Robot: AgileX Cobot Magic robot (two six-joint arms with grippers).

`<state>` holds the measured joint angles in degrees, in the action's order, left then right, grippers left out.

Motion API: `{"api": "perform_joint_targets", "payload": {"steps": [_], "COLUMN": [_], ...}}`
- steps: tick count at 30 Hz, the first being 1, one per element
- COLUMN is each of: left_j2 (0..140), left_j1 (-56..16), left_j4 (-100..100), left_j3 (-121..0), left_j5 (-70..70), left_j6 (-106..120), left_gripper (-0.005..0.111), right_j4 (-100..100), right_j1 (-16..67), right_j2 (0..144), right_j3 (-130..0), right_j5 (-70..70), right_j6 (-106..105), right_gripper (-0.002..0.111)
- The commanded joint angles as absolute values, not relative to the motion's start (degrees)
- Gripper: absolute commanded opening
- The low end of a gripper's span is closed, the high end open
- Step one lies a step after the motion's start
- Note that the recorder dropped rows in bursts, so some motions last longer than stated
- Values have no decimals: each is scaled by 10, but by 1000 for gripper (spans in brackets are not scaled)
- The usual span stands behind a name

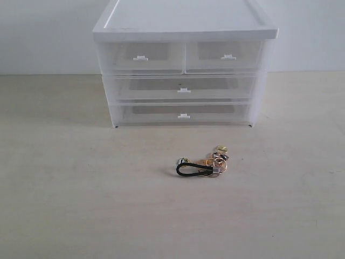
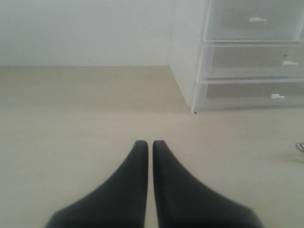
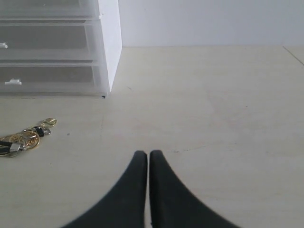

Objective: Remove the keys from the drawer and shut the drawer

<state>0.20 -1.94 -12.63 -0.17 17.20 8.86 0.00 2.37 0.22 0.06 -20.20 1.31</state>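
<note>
Left gripper: jaws pressed together, empty.
Right gripper: same, jaws together and empty.
Keys: on the counter, before the drawer unit; probably light and floppy, best pinched at the black strap.
Drawer: top right, looks flush.

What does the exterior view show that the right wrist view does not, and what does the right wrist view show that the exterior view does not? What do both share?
Only the exterior view: the unit's lid, and the left small drawer, closed, with its tab handle. Only the right wrist view: the right gripper, shut and holding nothing, and the unit's side wall. Both: the keys lying on the table in front of the unit, plus the lower part of the right small drawer, the middle drawer and the bottom drawer.
</note>
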Motion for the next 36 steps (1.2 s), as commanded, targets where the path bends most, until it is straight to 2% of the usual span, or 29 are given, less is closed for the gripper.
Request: {"api": "perform_joint_targets", "payload": {"steps": [1,9,15,36], "left_j2": [0,0,0,0], "left_j1": [-18,-18,-18,-18], "left_j4": [-158,-106,-123,-77], "left_j3": [0,0,0,0], "left_j5": [176,163,168,170], "left_j6": [81,118,22,26], "left_gripper": [4,4,4,4], "right_j4": [-6,-6,-6,-6], "right_j1": [23,23,23,23], "right_j2": [0,0,0,0], "right_j3": [0,0,0,0], "right_j5": [-196,-196,-196,-196], "right_j6": [13,13,13,13], "right_gripper": [0,0,0,0]}}
